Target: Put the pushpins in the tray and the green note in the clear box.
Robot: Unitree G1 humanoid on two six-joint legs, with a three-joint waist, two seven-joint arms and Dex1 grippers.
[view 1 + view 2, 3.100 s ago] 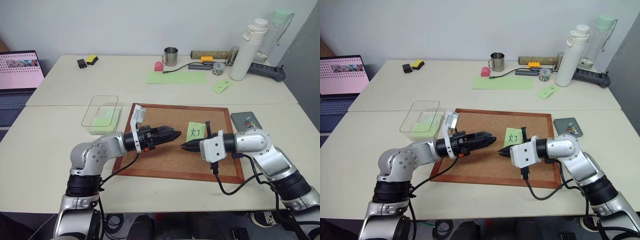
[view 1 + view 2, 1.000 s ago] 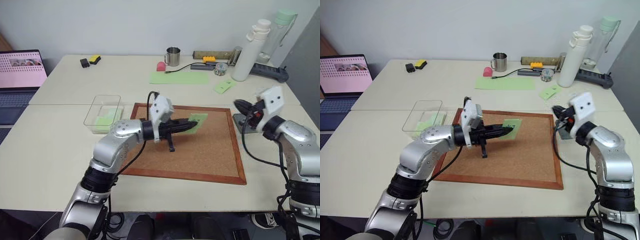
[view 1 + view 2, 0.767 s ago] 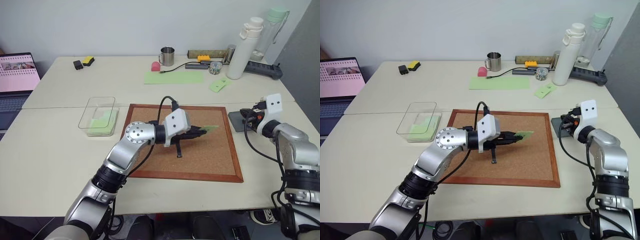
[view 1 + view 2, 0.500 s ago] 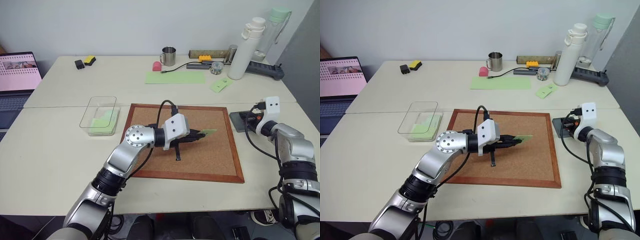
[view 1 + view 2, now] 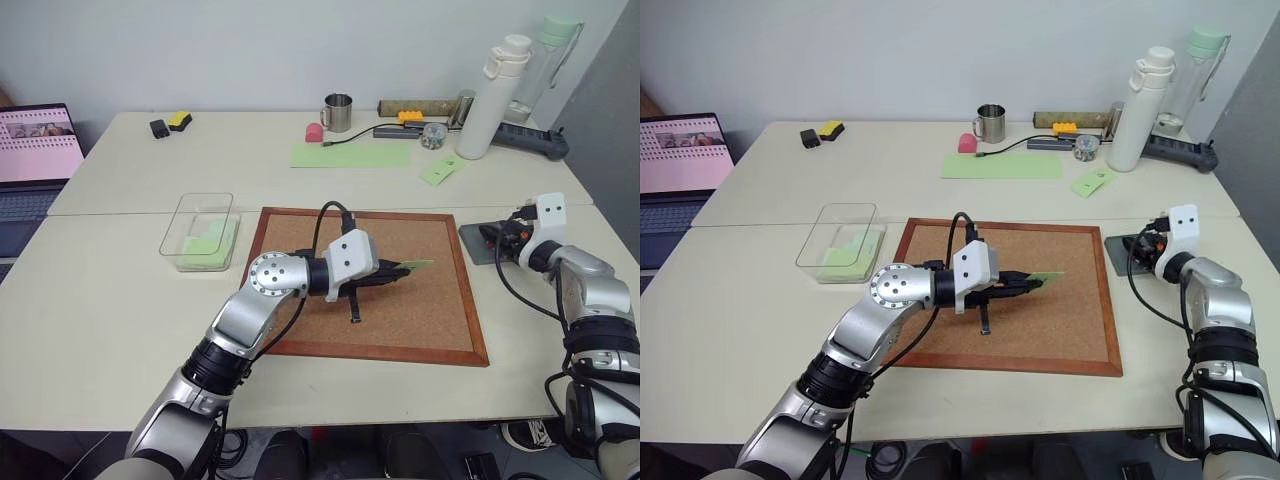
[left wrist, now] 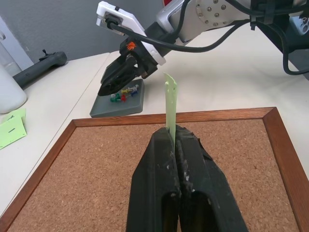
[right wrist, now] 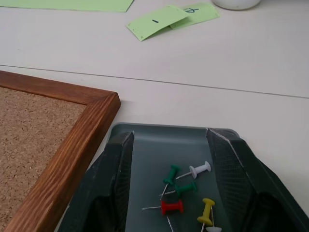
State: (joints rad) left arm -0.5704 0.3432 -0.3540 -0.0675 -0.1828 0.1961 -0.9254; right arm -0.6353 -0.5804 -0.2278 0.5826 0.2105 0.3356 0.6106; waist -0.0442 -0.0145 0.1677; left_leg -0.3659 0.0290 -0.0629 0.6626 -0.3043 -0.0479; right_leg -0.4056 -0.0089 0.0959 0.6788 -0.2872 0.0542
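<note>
My left gripper (image 5: 398, 270) hangs over the corkboard (image 5: 400, 330), shut on the green note (image 5: 418, 264), which sticks out past its tip; in the left wrist view the note (image 6: 170, 99) stands edge-on between the closed fingers (image 6: 161, 154). My right gripper (image 5: 490, 236) is low over the dark-grey tray (image 5: 472, 246) off the board's right edge. It is open, its fingers (image 7: 113, 164) spread on either side of several pushpins, among them a red one (image 7: 171, 208) and a green one (image 7: 171, 175), lying on the tray floor (image 7: 154, 150). The clear box (image 5: 197, 197) sits left of the board with green paper inside.
At the back of the table stand a mug (image 5: 340, 112), a white bottle (image 5: 490, 100), a long pale-green sheet (image 5: 350, 155) and small green slips (image 5: 438, 170). A laptop (image 5: 35, 150) sits at the far left.
The note, earlier held by my right gripper, is now held up by my left gripper. My right gripper has come down to the tray and its fingers have spread apart.
</note>
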